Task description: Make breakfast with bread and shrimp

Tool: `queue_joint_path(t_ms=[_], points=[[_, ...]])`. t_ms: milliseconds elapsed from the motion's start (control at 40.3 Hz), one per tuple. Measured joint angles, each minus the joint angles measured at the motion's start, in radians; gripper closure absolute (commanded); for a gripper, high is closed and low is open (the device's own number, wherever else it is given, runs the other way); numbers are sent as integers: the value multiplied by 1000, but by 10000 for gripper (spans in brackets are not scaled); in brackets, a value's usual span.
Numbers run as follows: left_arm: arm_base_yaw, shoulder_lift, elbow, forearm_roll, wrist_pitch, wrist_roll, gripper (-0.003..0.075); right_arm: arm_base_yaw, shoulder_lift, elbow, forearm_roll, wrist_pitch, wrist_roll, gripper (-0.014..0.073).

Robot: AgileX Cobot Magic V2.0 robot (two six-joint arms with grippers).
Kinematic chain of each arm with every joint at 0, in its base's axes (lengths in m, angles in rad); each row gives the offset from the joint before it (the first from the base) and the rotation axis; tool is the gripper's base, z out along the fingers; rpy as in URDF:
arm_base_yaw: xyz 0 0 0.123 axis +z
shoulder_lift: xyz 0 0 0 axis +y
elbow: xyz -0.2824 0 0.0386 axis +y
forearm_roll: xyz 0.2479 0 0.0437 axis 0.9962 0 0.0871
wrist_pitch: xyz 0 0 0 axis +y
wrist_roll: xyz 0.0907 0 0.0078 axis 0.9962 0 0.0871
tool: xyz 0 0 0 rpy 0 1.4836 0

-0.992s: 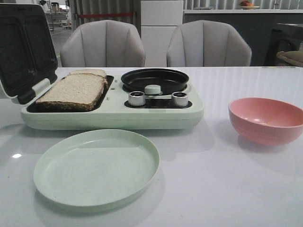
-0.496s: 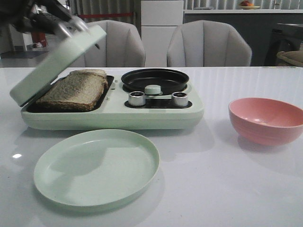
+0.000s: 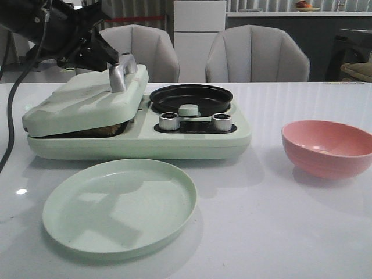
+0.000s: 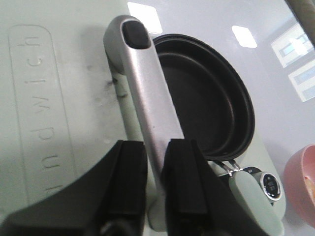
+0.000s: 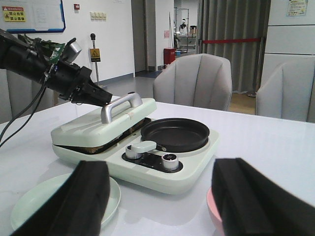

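Left gripper jaws touching the lid handle, pan beside; right gripper jaws spread.

The left gripper touches the silver handle on the sandwich maker's lowered lid; the right gripper's fingers spread wide.
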State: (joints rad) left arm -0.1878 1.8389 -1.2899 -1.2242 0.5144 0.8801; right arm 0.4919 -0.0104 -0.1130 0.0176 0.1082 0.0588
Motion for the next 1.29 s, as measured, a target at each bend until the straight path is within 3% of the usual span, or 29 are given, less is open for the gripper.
queue_joint_path(t_ms=[149, 446, 719, 992, 1290], points=[[0, -24, 0, 85, -20, -2, 531, 0, 0, 0, 0, 0, 0, 42], [-4, -132, 30, 513, 27, -174, 540, 0, 0, 0, 0, 0, 0, 42], [-4, -371, 30, 877, 88, -399, 685, 0, 0, 0, 0, 0, 0, 42], [-4, -642, 70, 944, 190, -445, 688, 0, 0, 0, 0, 0, 0, 42], [-4, -970, 309, 952, 189, -472, 688, 0, 0, 0, 0, 0, 0, 42]])
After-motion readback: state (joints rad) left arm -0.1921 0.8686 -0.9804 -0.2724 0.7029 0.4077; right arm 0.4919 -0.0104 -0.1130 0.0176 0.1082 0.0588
